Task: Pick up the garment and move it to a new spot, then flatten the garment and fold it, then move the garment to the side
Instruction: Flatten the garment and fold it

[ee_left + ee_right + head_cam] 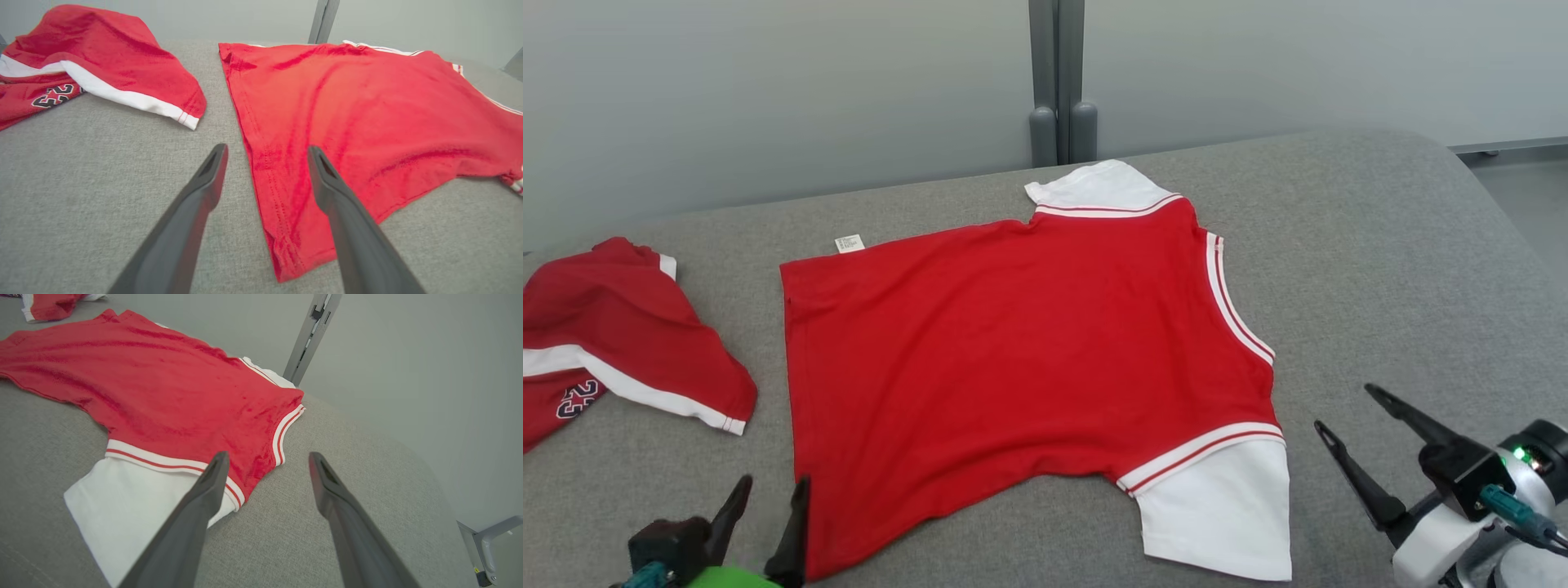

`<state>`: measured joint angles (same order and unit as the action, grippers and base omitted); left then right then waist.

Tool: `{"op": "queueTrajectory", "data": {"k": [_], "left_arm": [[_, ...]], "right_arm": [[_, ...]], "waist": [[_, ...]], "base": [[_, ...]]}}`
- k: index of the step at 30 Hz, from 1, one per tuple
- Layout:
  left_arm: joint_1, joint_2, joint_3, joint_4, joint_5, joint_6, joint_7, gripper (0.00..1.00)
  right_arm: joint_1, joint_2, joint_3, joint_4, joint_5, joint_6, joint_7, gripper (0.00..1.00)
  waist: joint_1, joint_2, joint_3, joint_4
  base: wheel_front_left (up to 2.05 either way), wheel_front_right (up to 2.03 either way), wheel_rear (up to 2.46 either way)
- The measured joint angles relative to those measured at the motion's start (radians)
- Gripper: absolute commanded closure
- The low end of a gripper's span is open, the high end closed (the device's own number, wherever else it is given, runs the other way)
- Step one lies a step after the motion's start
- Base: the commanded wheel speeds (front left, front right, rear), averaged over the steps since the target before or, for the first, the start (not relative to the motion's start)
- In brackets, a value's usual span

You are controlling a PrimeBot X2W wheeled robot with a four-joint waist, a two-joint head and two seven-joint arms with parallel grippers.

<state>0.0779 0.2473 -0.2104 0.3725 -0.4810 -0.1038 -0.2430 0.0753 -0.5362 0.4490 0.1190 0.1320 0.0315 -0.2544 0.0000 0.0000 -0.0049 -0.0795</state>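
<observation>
Red shirt (1013, 351), white sleeves (1225, 506), red-and-white striped trim; red other garment (629, 327), white band, dark numerals; grey worktop (1380, 245).

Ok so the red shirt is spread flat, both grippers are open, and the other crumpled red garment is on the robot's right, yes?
Not quite. The head view shows the crumpled red garment on the robot's left, beyond the left gripper. The rest holds: the red shirt is spread flat, and the right gripper is open like the left.
</observation>
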Motion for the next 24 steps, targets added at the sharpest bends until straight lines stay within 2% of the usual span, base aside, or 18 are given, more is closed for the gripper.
{"op": "queueTrajectory", "data": {"k": [5, 8, 9, 11, 16, 19, 24], "left_arm": [[-0.053, -0.078, -0.008, -0.066, -0.007, 0.018, -0.005, 0.0], [-0.065, -0.104, -0.009, -0.086, -0.006, 0.037, -0.006, 0.0], [-0.069, -0.119, 0.0, -0.093, -0.006, 0.058, -0.006, 0.0], [-0.073, -0.125, 0.006, -0.096, -0.006, 0.069, -0.006, 0.0], [-0.081, -0.147, 0.025, -0.122, 0.014, 0.124, -0.006, 0.0], [-0.082, -0.161, 0.04, -0.137, 0.028, 0.149, -0.007, 0.0], [-0.082, -0.169, 0.026, -0.15, 0.07, 0.162, -0.008, 0.0]], "right_arm": [[-0.057, 0.026, -0.026, -0.046, -0.001, -0.022, 0.0, 0.0], [-0.086, 0.046, -0.051, -0.065, -0.004, -0.052, 0.0, 0.0], [-0.099, 0.067, -0.075, -0.076, -0.003, -0.076, 0.0, 0.0], [-0.106, 0.08, -0.08, -0.08, -0.002, -0.084, 0.0, 0.0], [-0.116, 0.174, -0.121, -0.09, 0.037, -0.128, 0.0, 0.0], [-0.116, 0.216, -0.15, -0.09, 0.062, -0.138, 0.0, 0.0], [-0.111, 0.262, -0.187, -0.084, 0.082, -0.146, 0.0, 0.0]], "waist": [[0.0, 0.0, -0.003, -0.003], [0.0, 0.0, -0.004, -0.006], [0.0, 0.0, -0.003, -0.008], [0.0, 0.0, -0.003, -0.009], [0.0, 0.0, 0.001, -0.013], [0.0, 0.0, 0.003, -0.011], [0.0, 0.0, 0.004, 0.006]], "base": [[0.0, 0.0, 0.0], [0.0, 0.0, 0.0], [0.0, 0.0, 0.0], [0.0, 0.0, 0.0], [0.0, 0.0, 0.0], [0.0, 0.0, 0.0], [0.0, 0.0, 0.0]]}}
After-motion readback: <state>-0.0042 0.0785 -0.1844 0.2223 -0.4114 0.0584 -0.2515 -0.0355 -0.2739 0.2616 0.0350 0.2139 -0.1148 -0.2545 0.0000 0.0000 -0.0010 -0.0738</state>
